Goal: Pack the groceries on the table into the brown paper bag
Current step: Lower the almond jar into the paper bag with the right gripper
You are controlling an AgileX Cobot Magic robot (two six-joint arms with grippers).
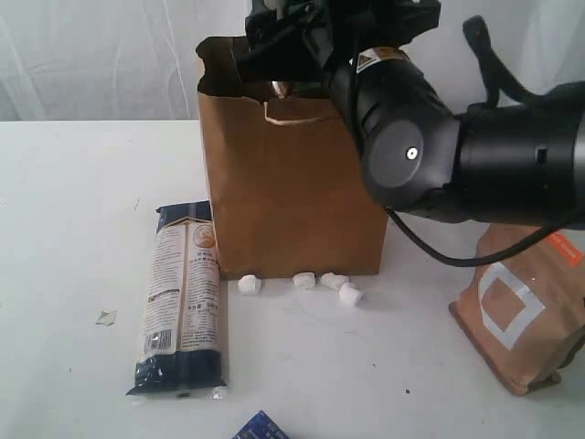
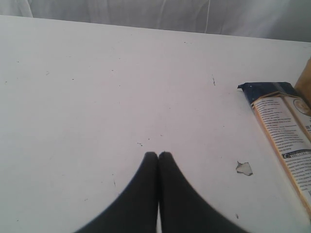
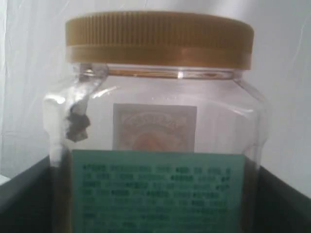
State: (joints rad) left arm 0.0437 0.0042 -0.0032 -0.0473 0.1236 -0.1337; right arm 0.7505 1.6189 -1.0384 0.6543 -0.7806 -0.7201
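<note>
Right gripper (image 3: pixel 155 183) clamping tan-lidded clear jar (image 3: pixel 160 97), left gripper (image 2: pixel 158 154) closed over white table (image 2: pixel 87 97), pale curtain (image 2: pixel 146 12) behind

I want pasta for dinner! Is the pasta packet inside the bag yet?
No, the pasta packet lies flat on the table beside the bag.
</note>
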